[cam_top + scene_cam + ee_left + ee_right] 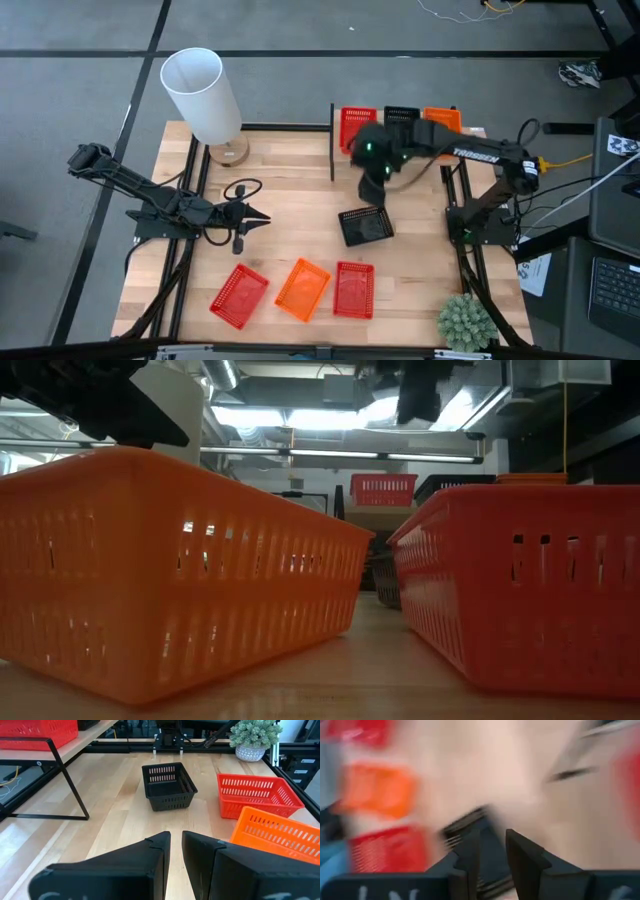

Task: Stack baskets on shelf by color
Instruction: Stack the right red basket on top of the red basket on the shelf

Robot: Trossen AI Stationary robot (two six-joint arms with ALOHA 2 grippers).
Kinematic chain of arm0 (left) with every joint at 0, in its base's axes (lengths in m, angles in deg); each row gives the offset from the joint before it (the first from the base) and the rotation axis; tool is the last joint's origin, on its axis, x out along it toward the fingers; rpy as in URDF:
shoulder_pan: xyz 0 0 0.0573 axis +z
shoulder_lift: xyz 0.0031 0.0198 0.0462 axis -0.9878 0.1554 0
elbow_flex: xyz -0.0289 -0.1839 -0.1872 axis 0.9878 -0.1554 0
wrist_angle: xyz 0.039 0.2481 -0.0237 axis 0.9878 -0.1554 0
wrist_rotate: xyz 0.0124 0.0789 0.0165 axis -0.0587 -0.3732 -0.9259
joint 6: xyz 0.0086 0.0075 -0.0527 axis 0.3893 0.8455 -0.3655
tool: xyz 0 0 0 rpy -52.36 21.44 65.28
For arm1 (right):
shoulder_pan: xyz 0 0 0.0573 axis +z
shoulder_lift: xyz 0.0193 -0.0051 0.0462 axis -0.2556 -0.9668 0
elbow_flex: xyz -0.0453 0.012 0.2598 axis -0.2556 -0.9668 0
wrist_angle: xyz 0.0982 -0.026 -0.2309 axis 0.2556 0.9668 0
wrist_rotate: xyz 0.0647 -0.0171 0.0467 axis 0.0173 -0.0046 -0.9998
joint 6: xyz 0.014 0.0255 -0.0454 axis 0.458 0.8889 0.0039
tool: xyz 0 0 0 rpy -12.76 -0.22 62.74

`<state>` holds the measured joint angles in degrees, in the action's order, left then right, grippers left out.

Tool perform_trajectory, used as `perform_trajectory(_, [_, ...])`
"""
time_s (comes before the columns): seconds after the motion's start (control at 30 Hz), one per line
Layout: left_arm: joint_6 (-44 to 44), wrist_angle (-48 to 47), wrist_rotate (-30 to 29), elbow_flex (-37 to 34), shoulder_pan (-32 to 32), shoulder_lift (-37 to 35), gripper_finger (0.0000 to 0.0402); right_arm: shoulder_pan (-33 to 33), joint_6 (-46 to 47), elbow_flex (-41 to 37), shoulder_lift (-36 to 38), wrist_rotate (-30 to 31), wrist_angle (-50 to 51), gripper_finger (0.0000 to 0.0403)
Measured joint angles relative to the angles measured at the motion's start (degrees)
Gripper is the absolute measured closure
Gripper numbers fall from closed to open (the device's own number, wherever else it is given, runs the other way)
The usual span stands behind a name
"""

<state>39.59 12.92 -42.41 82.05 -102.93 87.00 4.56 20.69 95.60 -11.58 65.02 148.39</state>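
A black basket [365,227] stands on its base mid-table, tilted askew; the left wrist view shows this black basket [168,786] too. My right gripper [375,188] hovers over its far rim, fingers slightly apart [492,851], in a blurred wrist view. On the shelf [90,736] at the far edge rest a red basket [357,125], a black one [402,117] and an orange one [443,118]. Near the front edge sit a red basket [240,296], an orange basket [303,289] and another red basket [353,289]. My left gripper [262,215] waits left of centre, slightly open. My right gripper stands over the black basket's far rim [465,822], fingers pointing down from above. No finger touches the rim. The basket rests on the table.
A white cylinder lamp [203,95] stands at the far left corner on a wooden base. A small potted plant [466,320] sits at the near right corner. A black cable loop [241,188] lies near my left gripper. Bare wood spans the table's middle.
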Motion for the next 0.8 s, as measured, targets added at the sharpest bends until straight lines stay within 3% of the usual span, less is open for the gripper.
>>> perform_trajectory(0.1, [0.0,0.0,0.0,0.0,0.0,0.0,0.0360,6.4,-3.5,0.0,-0.4,-7.2,0.5,0.0311])
perform_trajectory(0.23, [0.0,0.0,0.0,0.0,0.0,0.0,0.0360,16.9,-4.6,0.0,-0.9,-8.0,-0.9,0.0311])
perform_trajectory(0.37, [-0.1,0.0,0.0,0.0,0.0,0.0,0.0360,27.4,-4.2,0.0,-2.1,-0.2,-5.2,0.0311])
perform_trajectory(0.57, [-0.5,0.5,0.0,0.0,0.0,0.0,0.0360,38.4,3.9,0.0,-7.2,13.5,-11.8,0.0311])
perform_trajectory(0.8, [-3.5,0.5,0.0,0.0,0.0,0.0,0.0360,44.3,16.6,-0.1,-17.7,19.5,-14.9,0.0311])
